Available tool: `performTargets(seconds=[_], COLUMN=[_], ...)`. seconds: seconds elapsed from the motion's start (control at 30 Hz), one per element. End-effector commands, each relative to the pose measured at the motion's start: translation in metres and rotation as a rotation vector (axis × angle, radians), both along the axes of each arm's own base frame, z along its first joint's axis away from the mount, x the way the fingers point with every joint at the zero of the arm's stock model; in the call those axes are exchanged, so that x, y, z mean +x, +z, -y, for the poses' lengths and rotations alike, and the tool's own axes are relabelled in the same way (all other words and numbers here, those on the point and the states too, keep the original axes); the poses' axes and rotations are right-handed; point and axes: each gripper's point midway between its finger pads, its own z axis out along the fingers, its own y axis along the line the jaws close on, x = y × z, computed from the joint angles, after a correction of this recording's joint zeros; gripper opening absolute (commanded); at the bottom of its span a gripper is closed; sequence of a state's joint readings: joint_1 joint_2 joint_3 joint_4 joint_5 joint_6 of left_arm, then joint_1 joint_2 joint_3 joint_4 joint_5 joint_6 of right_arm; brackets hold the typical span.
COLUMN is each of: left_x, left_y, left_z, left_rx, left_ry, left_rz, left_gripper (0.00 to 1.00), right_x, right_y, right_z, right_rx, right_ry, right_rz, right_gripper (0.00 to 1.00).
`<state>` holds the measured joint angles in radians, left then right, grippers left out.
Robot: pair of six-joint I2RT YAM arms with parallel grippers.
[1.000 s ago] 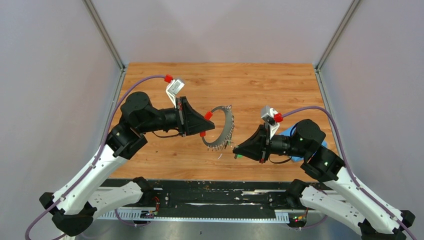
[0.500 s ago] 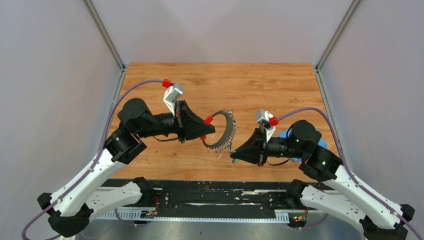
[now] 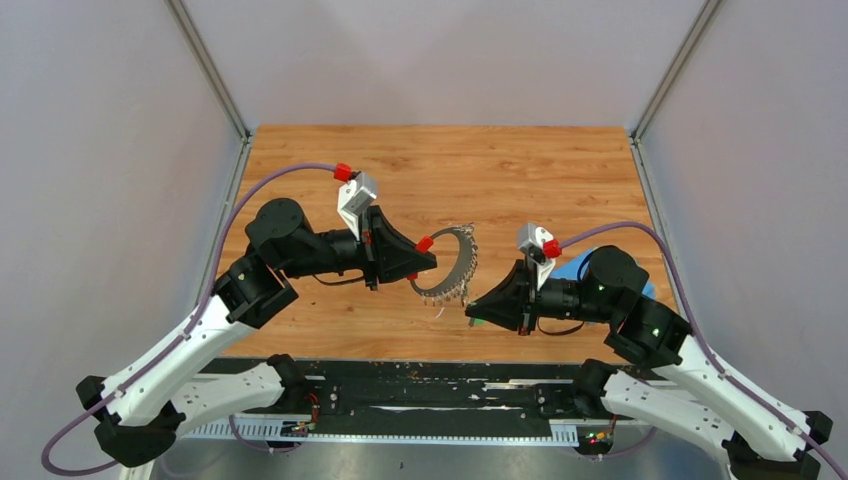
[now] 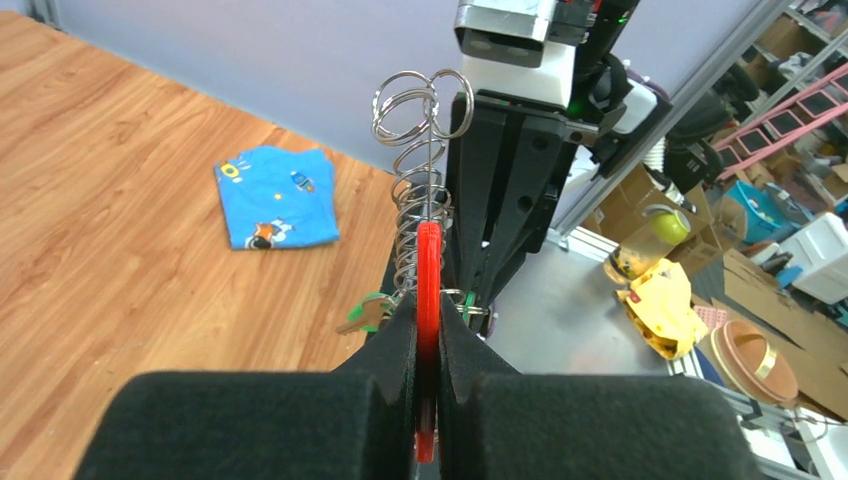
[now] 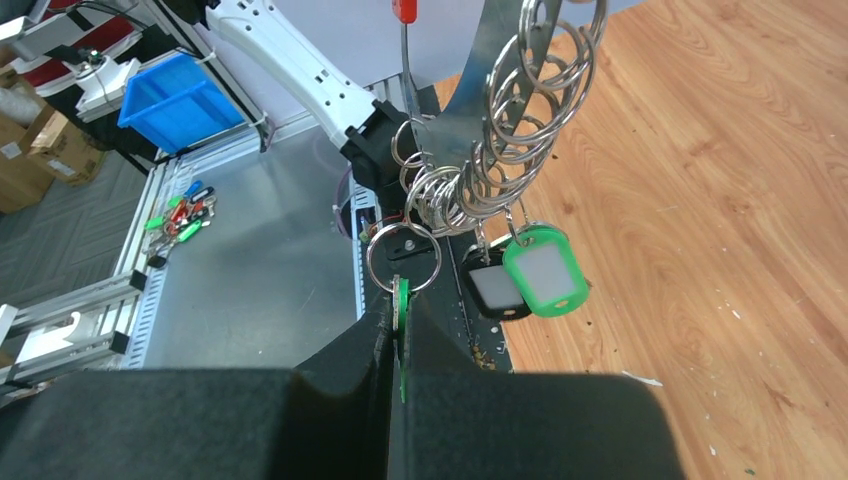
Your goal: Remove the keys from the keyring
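Keyring: large thin silver ring, held off the table between the two arms. Its rim is crowded with small split rings, and a red sleeve covers one arc.

Left gripper: jaws closed almost fully, with only the sleeve's thickness between the pads. The grip is on the red sleeve; the ring stands upright and edge-on in the left wrist view.

Right gripper: jaws closed to a sliver on a thin green key head, seen edge-on. That piece hangs from a single split ring at the ring's lower end. From overhead, the tip sits just below and to the right of the lower arc.

Keys: small, hung at the ring's lower end. One with a green head and a brass-coloured blade shows in the left wrist view; whether it is the gripped piece cannot be told.

Green tag and black tag: each has a pale window. They hang side by side from the split rings, just beside the gripped piece and clear of both grippers.

Blue cloth: folded, flat on the table, well apart from the ring, beside the right arm.
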<state>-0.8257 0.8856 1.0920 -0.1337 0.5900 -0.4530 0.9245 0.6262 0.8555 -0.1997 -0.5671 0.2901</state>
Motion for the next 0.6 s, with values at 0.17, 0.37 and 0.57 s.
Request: performTargets(seconds=[0.17, 0.37, 0.57], left_x=[0.01, 0.013, 0.015], left_y=[0.015, 0.013, 0.013], left_z=[-0.004, -0.005, -0.009], left_rx=[-0.005, 0.03, 0.05], left_ry=[0.077, 0.096, 0.124], left_rz=[0.049, 0.008, -0.024], left_gripper=[0.0, 0.0, 0.0], right_x=[0.002, 0.012, 0.018], right_y=[0.012, 0.015, 0.013], right_z=[0.014, 0.019, 0.022], right_rx=[0.02, 0.029, 0.033], right_ry=[-0.073, -0.146, -0.193], right_rz=[0.044, 0.023, 0.014], right_gripper=[0.01, 0.01, 0.01])
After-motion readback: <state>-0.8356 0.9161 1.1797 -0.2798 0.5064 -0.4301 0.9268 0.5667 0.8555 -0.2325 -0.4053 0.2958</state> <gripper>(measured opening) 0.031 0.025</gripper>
